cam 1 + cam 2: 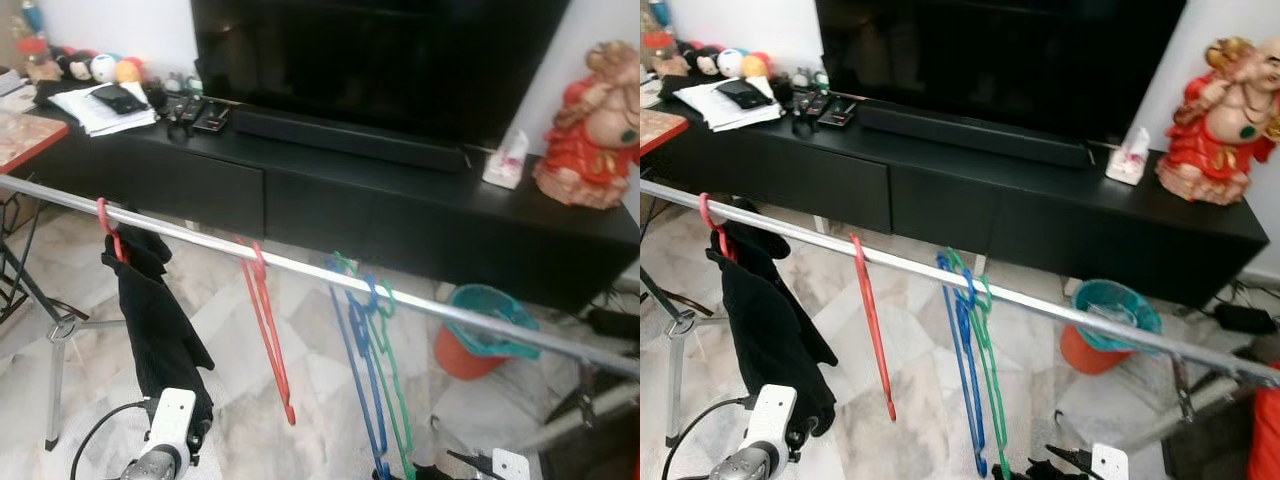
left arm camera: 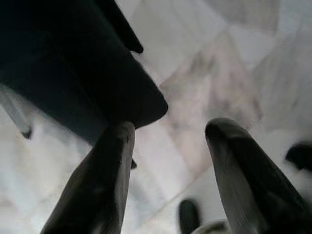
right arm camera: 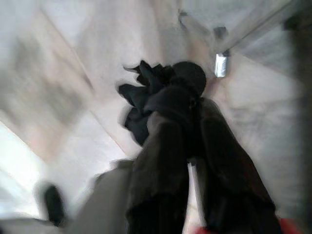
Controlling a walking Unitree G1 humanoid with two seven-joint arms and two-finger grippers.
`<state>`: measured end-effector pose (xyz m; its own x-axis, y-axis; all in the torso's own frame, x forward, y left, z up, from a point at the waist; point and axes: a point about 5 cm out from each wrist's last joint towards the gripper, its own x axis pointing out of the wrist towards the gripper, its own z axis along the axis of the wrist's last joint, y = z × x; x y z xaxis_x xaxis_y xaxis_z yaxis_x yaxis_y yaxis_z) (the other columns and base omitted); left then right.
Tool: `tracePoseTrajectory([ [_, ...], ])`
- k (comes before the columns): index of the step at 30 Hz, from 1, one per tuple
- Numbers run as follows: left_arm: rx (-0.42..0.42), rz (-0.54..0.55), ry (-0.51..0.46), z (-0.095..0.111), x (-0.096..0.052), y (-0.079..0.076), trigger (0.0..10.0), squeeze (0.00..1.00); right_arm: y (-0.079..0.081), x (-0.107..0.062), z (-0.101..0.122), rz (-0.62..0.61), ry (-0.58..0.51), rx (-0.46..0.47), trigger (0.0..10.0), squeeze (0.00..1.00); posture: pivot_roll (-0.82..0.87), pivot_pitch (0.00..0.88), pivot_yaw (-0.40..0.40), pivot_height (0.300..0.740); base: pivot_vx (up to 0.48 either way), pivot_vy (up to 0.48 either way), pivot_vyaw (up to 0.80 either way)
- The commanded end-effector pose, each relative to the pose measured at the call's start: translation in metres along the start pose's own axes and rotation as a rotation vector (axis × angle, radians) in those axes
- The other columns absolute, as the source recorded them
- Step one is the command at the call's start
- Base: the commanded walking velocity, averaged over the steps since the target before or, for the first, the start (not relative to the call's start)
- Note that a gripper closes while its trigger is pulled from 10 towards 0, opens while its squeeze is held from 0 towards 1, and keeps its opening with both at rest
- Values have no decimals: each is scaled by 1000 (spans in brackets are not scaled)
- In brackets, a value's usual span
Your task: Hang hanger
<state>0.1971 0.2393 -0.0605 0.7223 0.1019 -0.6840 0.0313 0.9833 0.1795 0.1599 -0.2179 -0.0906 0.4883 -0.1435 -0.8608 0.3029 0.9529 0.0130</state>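
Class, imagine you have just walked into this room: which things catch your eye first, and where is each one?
A silver rail crosses the foreground, with a black garment on a red hanger at its left, an empty red hanger near the middle, and blue and green hangers beside it. Behind stands a black cabinet with a red figurine at its right end. An orange bucket sits on the floor below.

Silver left arm (image 1: 150,462) with white wrist block and black cable, long black claw fingers (image 2: 100,187)
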Motion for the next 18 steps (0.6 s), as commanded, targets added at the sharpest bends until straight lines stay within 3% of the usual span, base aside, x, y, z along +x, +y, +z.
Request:
tracePoseTrajectory([
  [1,6,-47,-64,18,6,-16,10000,0,-20,-3,-8,-53,18,-4,10000,0,62,0,-82,740,266,0,0],
  [6,21,-60,-83,22,6,-17,10000,0,-20,-3,-8,-51,17,-5,10000,0,63,0,-82,740,263,0,0],
  [15,49,-62,-112,27,6,-15,10000,0,-20,-3,-8,-47,20,-7,10000,0,57,0,-78,740,0,0,0],
  [18,8,-39,-149,24,2,-9,10000,0,-21,-3,-8,-43,25,-17,10000,0,65,0,-83,740,0,0,0],
])
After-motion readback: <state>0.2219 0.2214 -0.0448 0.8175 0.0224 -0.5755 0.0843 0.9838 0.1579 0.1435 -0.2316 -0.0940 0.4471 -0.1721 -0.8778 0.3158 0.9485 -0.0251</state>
